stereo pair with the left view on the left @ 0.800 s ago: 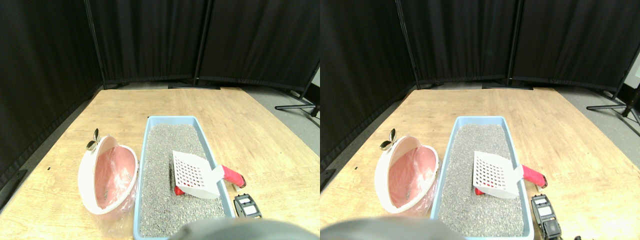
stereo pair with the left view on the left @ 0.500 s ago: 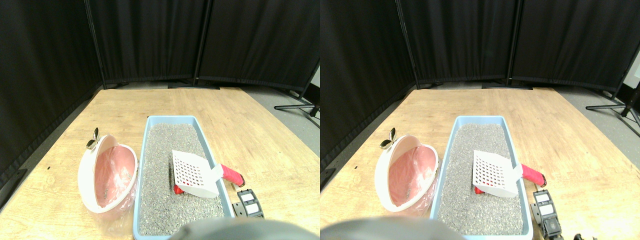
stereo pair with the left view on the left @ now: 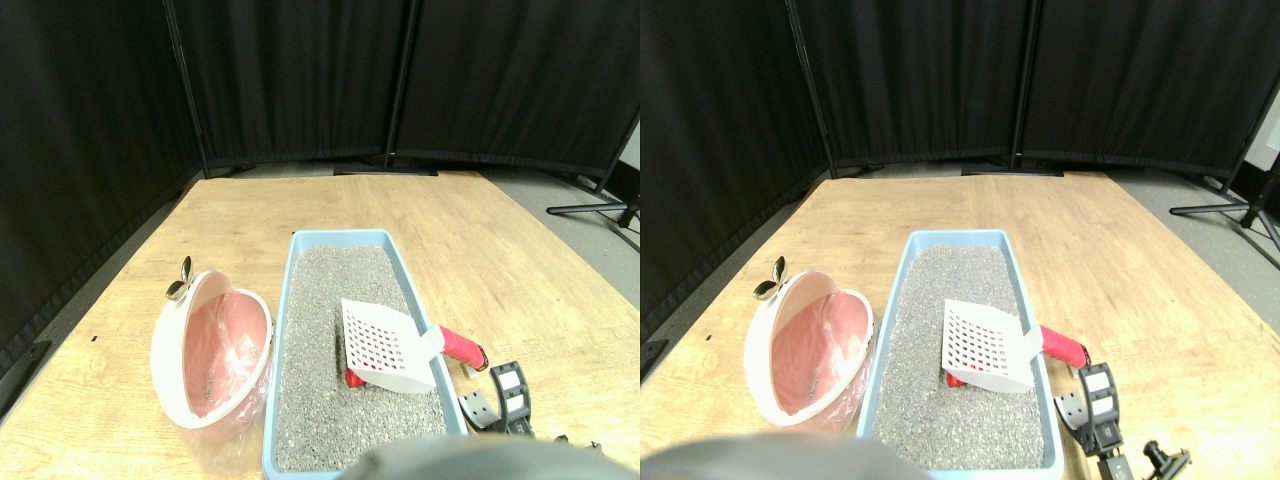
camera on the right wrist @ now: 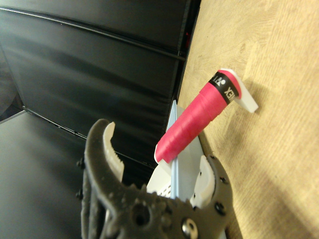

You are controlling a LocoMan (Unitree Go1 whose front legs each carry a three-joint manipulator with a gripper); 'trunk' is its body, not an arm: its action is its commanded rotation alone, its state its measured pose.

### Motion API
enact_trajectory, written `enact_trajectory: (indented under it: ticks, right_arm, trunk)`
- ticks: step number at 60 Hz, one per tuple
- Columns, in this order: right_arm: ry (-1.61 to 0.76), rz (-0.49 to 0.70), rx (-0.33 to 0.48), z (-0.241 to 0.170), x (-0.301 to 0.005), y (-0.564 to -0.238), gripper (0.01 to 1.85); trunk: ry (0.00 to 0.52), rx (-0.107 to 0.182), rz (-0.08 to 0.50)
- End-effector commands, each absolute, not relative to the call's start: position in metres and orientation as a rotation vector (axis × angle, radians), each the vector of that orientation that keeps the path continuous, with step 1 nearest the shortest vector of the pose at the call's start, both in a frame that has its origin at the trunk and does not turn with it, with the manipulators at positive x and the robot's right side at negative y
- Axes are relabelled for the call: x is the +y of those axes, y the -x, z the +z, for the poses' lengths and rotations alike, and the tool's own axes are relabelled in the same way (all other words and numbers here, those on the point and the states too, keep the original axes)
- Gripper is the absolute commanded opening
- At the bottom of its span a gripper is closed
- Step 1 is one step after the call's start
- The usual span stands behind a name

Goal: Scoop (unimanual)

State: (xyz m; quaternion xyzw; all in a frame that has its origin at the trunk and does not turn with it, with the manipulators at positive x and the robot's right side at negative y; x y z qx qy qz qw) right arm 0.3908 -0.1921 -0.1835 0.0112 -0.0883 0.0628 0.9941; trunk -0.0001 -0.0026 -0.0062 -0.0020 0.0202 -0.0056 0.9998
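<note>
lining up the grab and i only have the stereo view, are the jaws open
Observer: Yes. In the wrist view the gripper is wide open and grips nothing.
Operator: is the handle in line with it
Observer: Roughly. The handle shows just beyond the gap, slanting away, and neither jaw touches it.
Operator: anything on its end
Observer: A black band rings it near the free end.

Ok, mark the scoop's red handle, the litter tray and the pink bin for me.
red handle [camera on the right wrist: 197, 122]: wrist view, on the middle of the wrapped grip.
litter tray [stereo pair with the left view on the left: 418, 297]: stereo pair view, on its blue right rim.
pink bin [stereo pair with the left view on the left: 170, 345]: stereo pair view, on its white outer rim.
</note>
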Motion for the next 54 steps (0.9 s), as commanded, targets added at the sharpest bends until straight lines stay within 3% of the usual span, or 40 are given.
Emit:
enact_trajectory:
  ticks: [1, 33, 54]
  right_arm:
    - [-0.037, 0.131, -0.197, -0.179, -0.190, -0.394, 0.92]
    - [-0.047, 0.150, -0.142, -0.186, -0.192, -0.421, 0.81]
    - [-0.127, 0.104, -0.109, -0.190, -0.194, -0.434, 0.84]
  trunk:
    - [0.019, 0.028, -0.003]
    - [0.028, 0.030, -0.006]
    - [0.032, 0.030, -0.005]
